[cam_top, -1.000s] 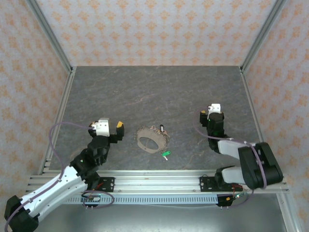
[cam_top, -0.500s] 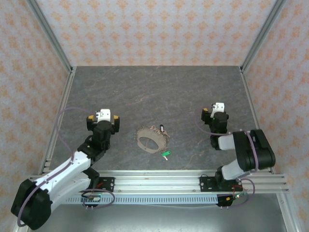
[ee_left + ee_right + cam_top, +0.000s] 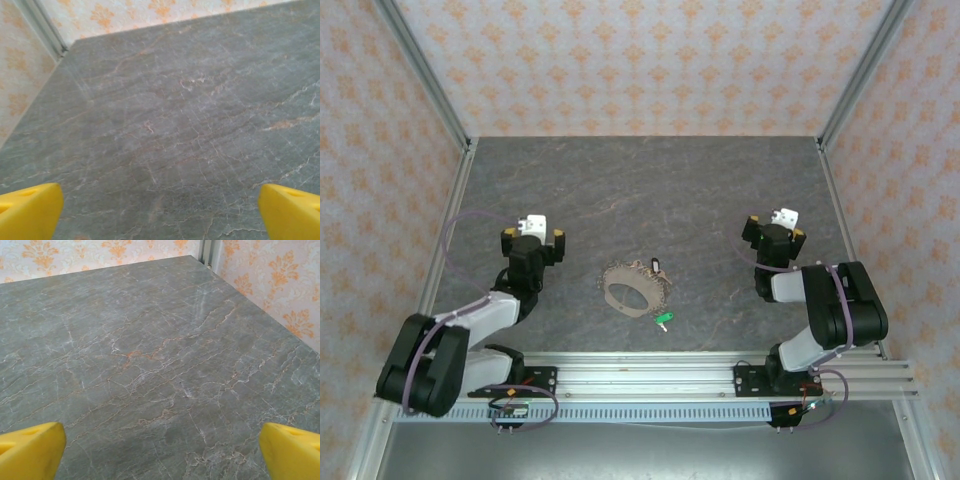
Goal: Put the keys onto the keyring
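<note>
Both left gripper point(image 3: 532, 237) and right gripper point(image 3: 771, 230) gape, each well apart from keyring point(image 3: 619, 296).

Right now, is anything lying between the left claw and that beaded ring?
Nothing visible does. Bare grey tabletop lies between the left gripper and the keyring; the green-headed key sits at the ring's near side, off that path.

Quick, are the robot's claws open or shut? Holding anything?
Left claw: open, holding nothing.
Right claw: open, holding nothing.
</note>
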Controlling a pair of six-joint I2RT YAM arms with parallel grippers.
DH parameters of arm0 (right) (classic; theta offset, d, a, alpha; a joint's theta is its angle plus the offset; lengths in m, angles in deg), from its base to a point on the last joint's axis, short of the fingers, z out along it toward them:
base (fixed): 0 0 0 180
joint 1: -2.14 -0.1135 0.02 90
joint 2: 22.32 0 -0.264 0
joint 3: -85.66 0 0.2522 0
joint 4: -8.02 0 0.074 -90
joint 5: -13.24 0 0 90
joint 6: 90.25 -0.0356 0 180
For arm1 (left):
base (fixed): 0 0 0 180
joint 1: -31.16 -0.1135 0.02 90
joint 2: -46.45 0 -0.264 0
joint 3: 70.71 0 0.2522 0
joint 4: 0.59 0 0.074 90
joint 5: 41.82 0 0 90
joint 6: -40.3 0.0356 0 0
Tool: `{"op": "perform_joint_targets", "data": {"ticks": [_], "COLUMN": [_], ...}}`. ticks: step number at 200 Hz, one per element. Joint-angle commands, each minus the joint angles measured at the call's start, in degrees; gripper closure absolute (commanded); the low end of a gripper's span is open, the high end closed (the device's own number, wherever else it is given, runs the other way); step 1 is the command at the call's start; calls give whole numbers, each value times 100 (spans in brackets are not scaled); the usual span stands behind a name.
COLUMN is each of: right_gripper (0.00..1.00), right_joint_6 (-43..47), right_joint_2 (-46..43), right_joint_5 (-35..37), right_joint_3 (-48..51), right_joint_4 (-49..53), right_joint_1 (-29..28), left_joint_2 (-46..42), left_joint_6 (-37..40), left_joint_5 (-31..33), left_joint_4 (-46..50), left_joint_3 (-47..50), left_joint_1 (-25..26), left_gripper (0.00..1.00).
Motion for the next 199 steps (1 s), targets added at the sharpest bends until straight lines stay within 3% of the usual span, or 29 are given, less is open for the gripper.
{"op": "perform_joint_targets", "data": {"ticks": [1, 23, 54, 65, 74, 199], "right_gripper": [1, 1, 1, 1, 1, 1], "right_joint_6": [-128, -136, -121, -126, -120, -123], "right_joint_2": [-66, -58, -67, -60, -57, -60], "right_joint_5": [203, 210, 196, 201, 200, 186], "right_joint_3": [-78, -89, -78, -76, -76, -85], "right_joint_4": [25, 25, 25, 21, 21, 26], "right_joint_1": [45, 45, 45, 45, 45, 45], "left_joint_2": [470, 781, 1462, 1387, 1494, 1449], "left_joint_6": [262, 31, -279, -435, -559, -562], "left_joint_5": [-608, -910, -724, -679, -823, -776], "left_joint_4": [-904, -630, -1724, -647, -916, -779], "left_joint_3": [-154, -436, -225, -677, -670, -692], "left_joint_1": [-119, -417, -646, -728, -888, -868], "left_gripper": [2, 6, 3, 2, 0, 0]}}
